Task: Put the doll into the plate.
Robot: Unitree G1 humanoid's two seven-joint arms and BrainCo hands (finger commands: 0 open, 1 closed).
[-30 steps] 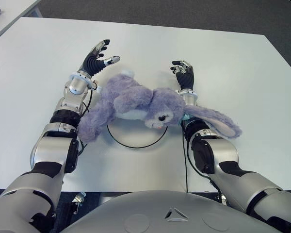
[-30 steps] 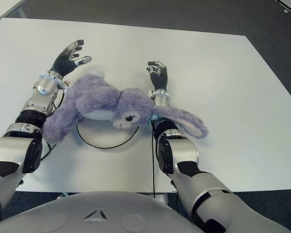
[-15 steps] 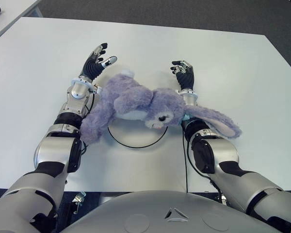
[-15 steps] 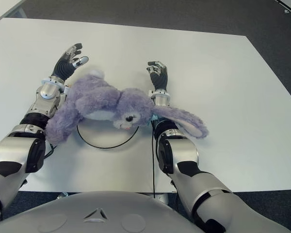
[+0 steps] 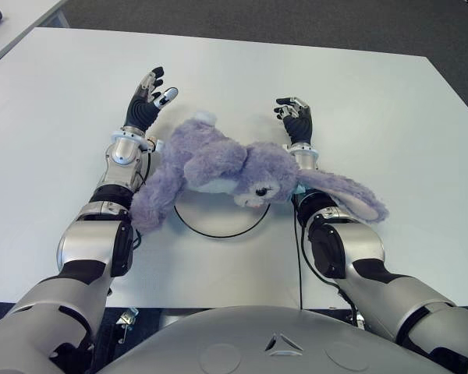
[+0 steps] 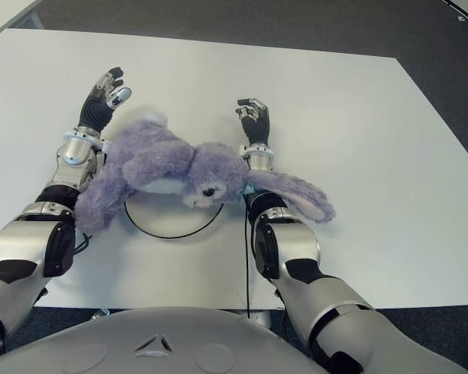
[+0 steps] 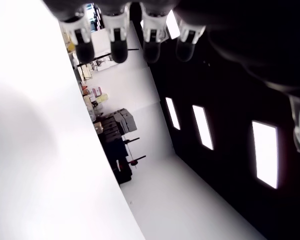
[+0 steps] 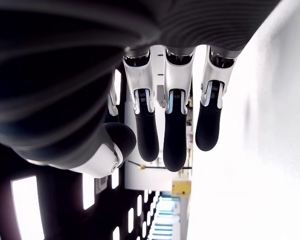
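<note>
Table (image 5: 390,101): white top, bearing everything listed below.

Plate (image 5: 218,222): white, round, with a dark rim, lying flat on the table between the two forearms. Its far half is hidden under the doll; the near arc of the rim shows bare.

Doll (image 5: 218,164): purple plush rabbit lying on its side across the far part of the plate. The body and one limb spread toward the left forearm, with the limb draped against that arm. The head sits over the plate's right edge, face turned toward the robot. One long ear with a pale inner side stretches across the right forearm and onto the table beyond it. A small white tail shows at the far side of the body.

Left hand (image 5: 146,105): on the table side beyond the doll's body, fingers stretched out and slightly apart, holding nothing. No finger touches the doll.

Right hand (image 5: 296,118): beyond the doll's head, just to its right, fingers (image 8: 175,130) loosely bent and side by side, holding nothing. The doll's ear lies over the arm behind this hand.
</note>
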